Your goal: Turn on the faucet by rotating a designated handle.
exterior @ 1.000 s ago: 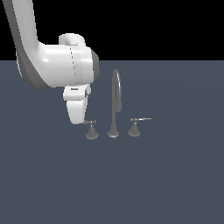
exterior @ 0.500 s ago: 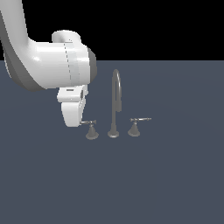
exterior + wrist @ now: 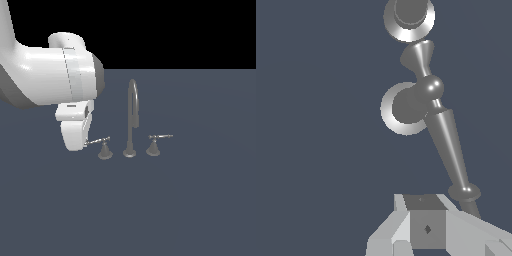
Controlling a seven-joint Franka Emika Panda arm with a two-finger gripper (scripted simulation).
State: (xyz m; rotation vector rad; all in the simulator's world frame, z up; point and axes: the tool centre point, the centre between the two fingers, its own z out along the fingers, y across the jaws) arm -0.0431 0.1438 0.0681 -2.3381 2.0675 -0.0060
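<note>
The faucet (image 3: pixel 132 116) is dull grey, with a tall gooseneck spout between two low lever handles. The designated handle (image 3: pixel 103 146) is the cone base on the exterior view's left, and its thin rod (image 3: pixel 96 141) reaches into my white hand. My gripper (image 3: pixel 76 146) sits at the rod's outer end, fingers together with nothing between them. In the wrist view the rod (image 3: pixel 450 150) runs from the cone base (image 3: pixel 402 108) down beside my gripper (image 3: pixel 426 220), and its tip is hidden behind the finger (image 3: pixel 427 229). The spout's round base (image 3: pixel 408 15) lies beyond.
The twin handle (image 3: pixel 153 145) stands on the exterior view's right of the spout, its rod pointing right. My bulky white arm (image 3: pixel 50 75) fills the upper left of the exterior view. Everything stands on a flat dark blue-grey surface (image 3: pixel 165 210).
My hand has shifted toward the exterior view's left and slightly lower over the last second. More of the designated handle's rod now shows between hand and cone base.
</note>
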